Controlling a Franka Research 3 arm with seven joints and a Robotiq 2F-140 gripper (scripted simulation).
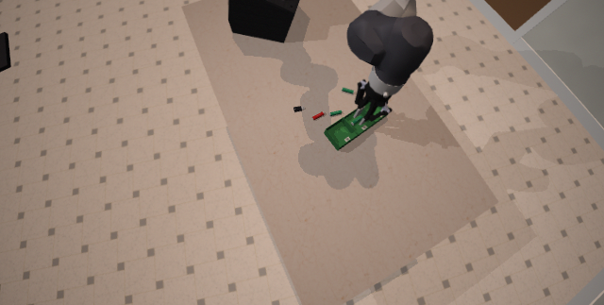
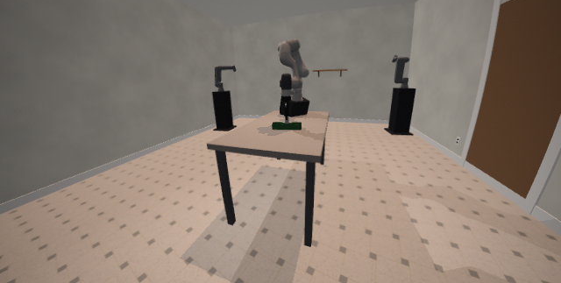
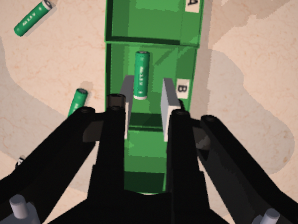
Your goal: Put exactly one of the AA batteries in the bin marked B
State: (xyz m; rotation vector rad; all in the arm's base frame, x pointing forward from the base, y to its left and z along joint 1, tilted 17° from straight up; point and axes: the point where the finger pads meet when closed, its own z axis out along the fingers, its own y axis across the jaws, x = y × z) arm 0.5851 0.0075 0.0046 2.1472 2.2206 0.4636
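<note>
A green row of bins [image 1: 357,127] lies on the table; in the wrist view the far bin is marked A [image 3: 156,3] and the middle bin is marked B [image 3: 153,83]. One green AA battery [image 3: 141,75] lies on the floor of bin B. My gripper [image 3: 147,90] hangs straight above bin B, and its fingers stand a little apart, wider than the battery, with nothing between them. The gripper also shows over the bins in the top view [image 1: 363,115]. Two more green AA batteries [image 3: 32,18] [image 3: 77,102] lie on the table to the left of the bins.
A red cylinder [image 1: 318,115] and a small black part [image 1: 298,109] lie on the table left of the bins. The robot's black base [image 1: 264,5] stands at the far end. In the exterior view the bins [image 2: 287,125] sit near the table's middle.
</note>
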